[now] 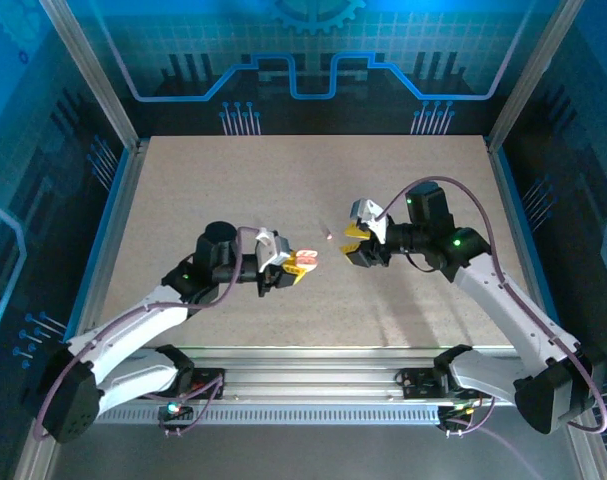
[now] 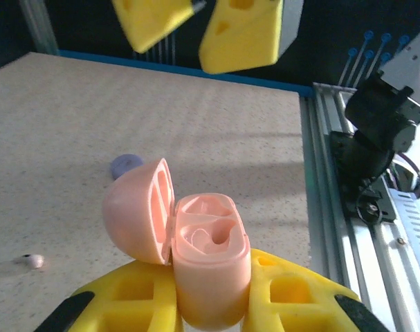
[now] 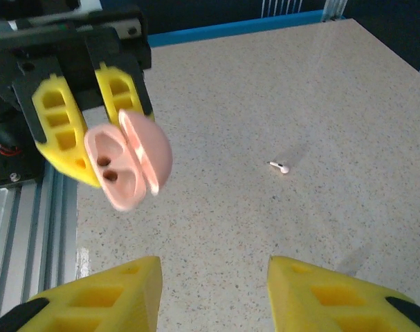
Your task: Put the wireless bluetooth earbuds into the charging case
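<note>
My left gripper (image 1: 299, 266) is shut on a pink charging case (image 2: 210, 270), held upright above the table with its lid (image 2: 137, 211) swung open to the left. In the right wrist view the case (image 3: 120, 166) shows two wells that look empty. One pale earbud (image 1: 330, 235) lies on the table between the grippers; it appears as the earbud (image 3: 281, 167) in the right wrist view and the earbud (image 2: 34, 261) in the left wrist view. My right gripper (image 1: 355, 244) hovers open a short way right of the case, and nothing is between its yellow fingers (image 3: 106, 294).
A small lilac round object (image 2: 126, 164) lies on the table beyond the case. The speckled tabletop (image 1: 283, 180) is bounded by an aluminium frame, with the rail (image 1: 313, 385) along the near edge. The right gripper's yellow fingers (image 2: 241, 34) hang ahead of the left wrist camera.
</note>
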Robot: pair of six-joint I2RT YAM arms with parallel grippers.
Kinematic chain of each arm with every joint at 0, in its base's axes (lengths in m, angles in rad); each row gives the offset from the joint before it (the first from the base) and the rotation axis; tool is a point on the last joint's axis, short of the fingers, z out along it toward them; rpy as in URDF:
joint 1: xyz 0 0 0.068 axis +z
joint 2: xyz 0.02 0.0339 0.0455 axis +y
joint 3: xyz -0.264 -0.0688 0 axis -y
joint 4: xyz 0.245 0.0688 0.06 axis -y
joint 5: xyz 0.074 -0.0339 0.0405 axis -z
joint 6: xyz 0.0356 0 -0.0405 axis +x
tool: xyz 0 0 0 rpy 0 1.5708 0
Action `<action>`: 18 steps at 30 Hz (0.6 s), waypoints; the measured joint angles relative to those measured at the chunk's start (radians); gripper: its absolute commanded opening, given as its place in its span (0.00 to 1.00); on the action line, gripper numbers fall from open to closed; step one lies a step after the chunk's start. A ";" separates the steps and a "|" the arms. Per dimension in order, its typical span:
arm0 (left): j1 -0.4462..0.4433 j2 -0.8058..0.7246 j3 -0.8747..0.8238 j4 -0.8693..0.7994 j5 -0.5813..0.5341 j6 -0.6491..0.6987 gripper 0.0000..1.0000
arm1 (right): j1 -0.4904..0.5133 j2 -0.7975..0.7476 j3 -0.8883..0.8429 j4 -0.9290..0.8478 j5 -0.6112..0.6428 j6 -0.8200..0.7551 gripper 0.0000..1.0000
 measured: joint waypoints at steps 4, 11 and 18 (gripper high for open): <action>0.068 -0.046 -0.049 0.056 -0.001 -0.047 0.12 | 0.019 0.019 0.018 -0.002 0.030 0.035 0.45; 0.163 -0.059 -0.112 0.175 -0.031 -0.165 0.12 | 0.091 0.108 0.101 -0.023 0.132 0.082 0.44; 0.255 -0.078 -0.240 0.335 -0.122 -0.306 0.11 | 0.116 0.248 0.217 -0.071 0.241 0.101 0.45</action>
